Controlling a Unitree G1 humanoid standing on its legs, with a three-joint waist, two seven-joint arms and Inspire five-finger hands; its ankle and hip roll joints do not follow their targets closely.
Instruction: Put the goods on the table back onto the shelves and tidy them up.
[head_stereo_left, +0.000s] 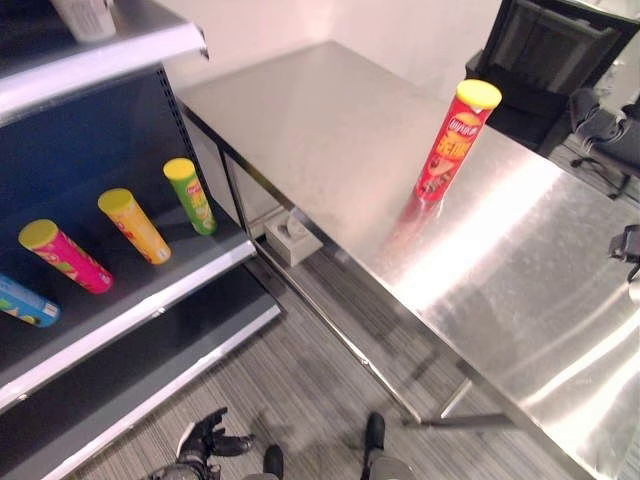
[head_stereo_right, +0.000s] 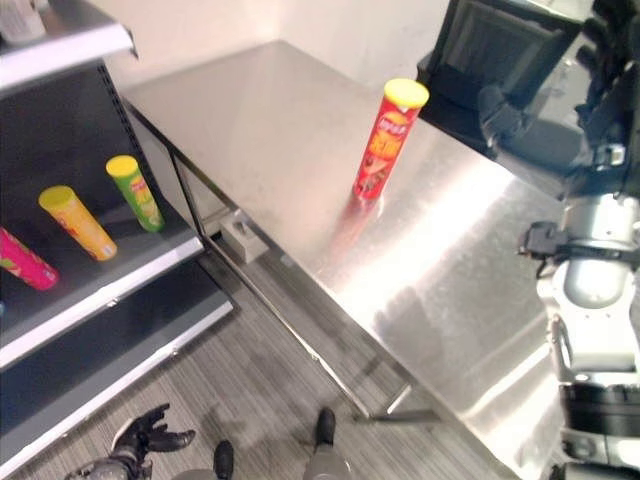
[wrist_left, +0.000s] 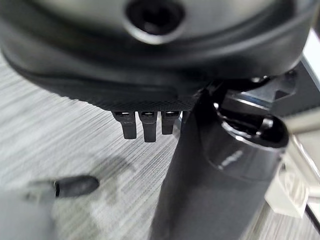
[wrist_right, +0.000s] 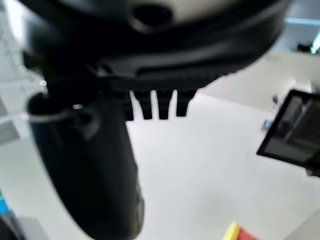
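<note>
- A mock shop set up in an office-like room.
- Dark retail shelves (head_stereo_left: 150, 300) with white edge strips carry crisp tubes (head_stereo_left: 133, 226).
- A steel desk (head_stereo_left: 330, 140) stands on grey carpet (head_stereo_left: 300, 390).
- Office chairs (head_stereo_left: 545, 60) stand behind.

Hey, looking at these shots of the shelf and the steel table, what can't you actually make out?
- Blue can on the shelf: cut off by the left eye view's edge.
- White item on the top shelf: cropped by that view's top edge.
- Red can: just a corner at the right wrist view's edge, blurred.
- Right hand: blurred fingers, state unclear.
</note>
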